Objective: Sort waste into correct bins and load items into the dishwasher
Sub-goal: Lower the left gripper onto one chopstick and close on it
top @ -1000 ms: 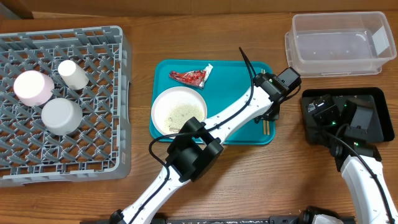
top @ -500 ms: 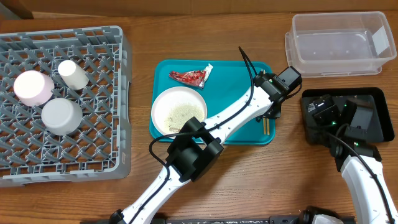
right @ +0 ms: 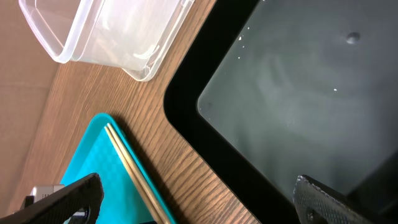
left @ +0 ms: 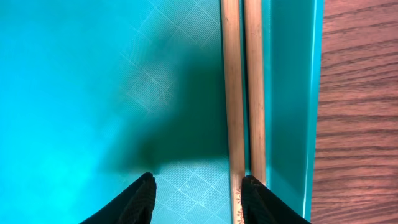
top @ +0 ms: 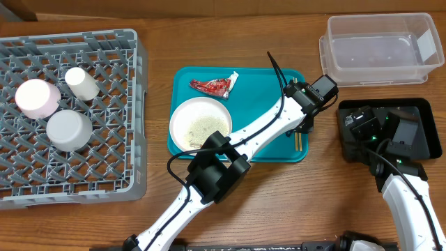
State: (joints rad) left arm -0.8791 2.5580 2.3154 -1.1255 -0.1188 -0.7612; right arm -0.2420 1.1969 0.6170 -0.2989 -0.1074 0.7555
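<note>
Two wooden chopsticks [left: 234,93] lie side by side along the right wall of the teal tray [left: 93,74]. My left gripper [left: 199,200] stands open low over them. Its right finger [left: 258,198] covers the end of the outer stick, and the inner stick lies just inside it. Overhead, that gripper [top: 301,132] is at the tray's right edge. A white plate [top: 182,115] with pale crumbs [top: 202,127] and a red wrapper [top: 214,85] sit on the tray. My right gripper [right: 205,208] hangs wide open and empty over the left rim of the black tray [right: 298,93].
The grey dish rack [top: 111,174] at the left holds a pink bowl [top: 36,97], a grey-blue bowl [top: 68,130] and a small white cup [top: 82,83]. A clear tub [top: 380,49] stands at the back right, behind the black tray [top: 418,111].
</note>
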